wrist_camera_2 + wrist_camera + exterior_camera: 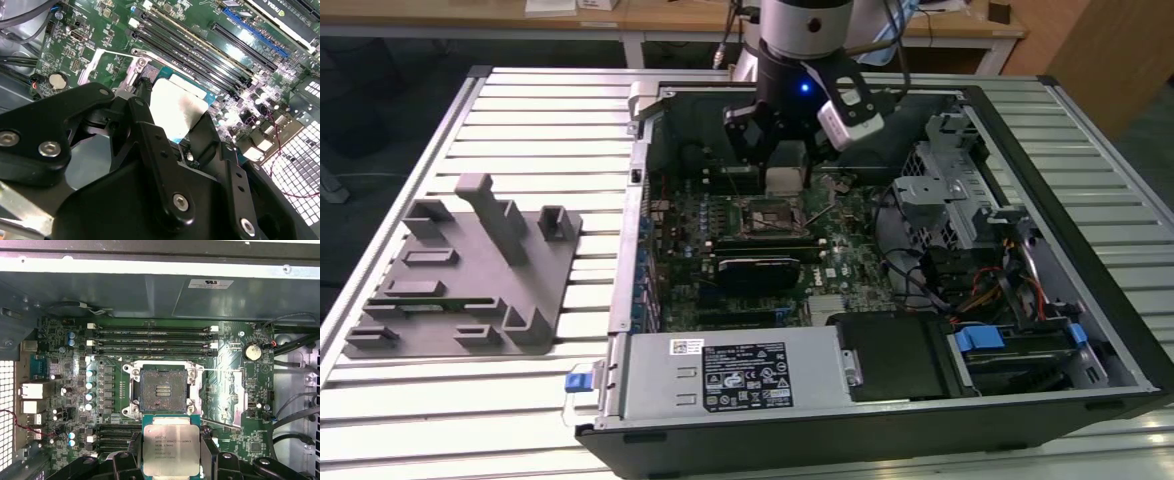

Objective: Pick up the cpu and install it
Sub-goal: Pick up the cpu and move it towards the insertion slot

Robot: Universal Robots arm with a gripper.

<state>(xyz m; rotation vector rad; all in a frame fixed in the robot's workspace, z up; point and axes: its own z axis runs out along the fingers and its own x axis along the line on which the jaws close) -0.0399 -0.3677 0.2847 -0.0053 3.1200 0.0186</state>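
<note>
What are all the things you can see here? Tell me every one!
table: one, silvery slats, under everything
computer case: one, black, open, on the table
block stand: one, grey, on the table at the exterior view's left
board: one, green, inside the case
socket: one, dark, open and empty, on the board
memory slots: about eight, black, beside the socket
coin battery: one, silver, on the board
power box: one, silver with a black label, inside the case
cpu: one, silvery, near the socket
gripper: one, black, shut on the cpu
arm: one, silver and black, above the case
</note>
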